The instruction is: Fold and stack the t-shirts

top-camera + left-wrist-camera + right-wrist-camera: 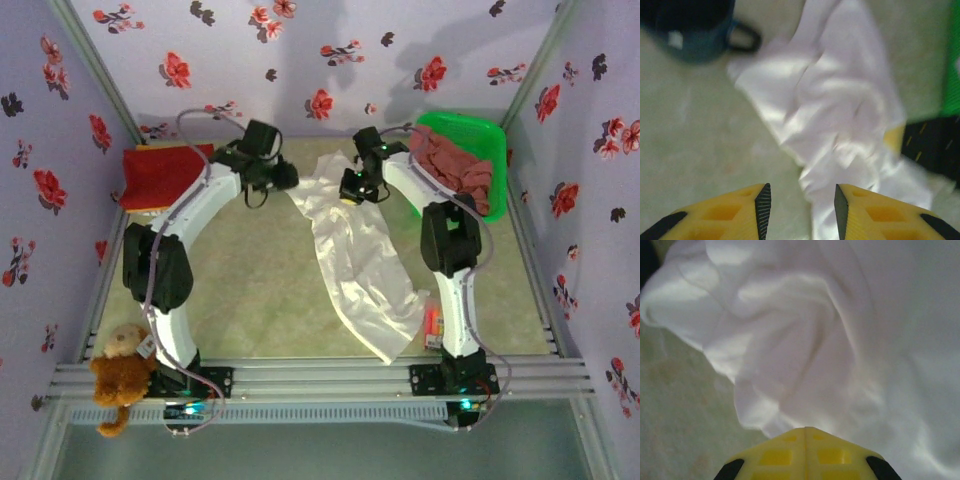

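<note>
A white t-shirt (pixel 350 255) lies crumpled in a long strip from the back middle of the table to the front right. My right gripper (pixel 352 190) sits at its far end, and in the right wrist view its jaws (pixel 805 429) are shut empty above the white cloth (pixel 805 350). My left gripper (pixel 290 178) hovers at the shirt's upper left edge. Its yellow fingers (pixel 802 205) stand open, with the cloth edge (pixel 830 115) between and ahead of them. A folded red t-shirt (pixel 165 172) rests at the back left. Dusty-pink t-shirts (pixel 455 165) are heaped in the basket.
The green plastic basket (pixel 470 125) stands at the back right corner. A brown teddy bear (pixel 120 375) sits at the front left by the rail. A small orange object (pixel 432 325) lies beside the right arm. Flowered walls close in three sides.
</note>
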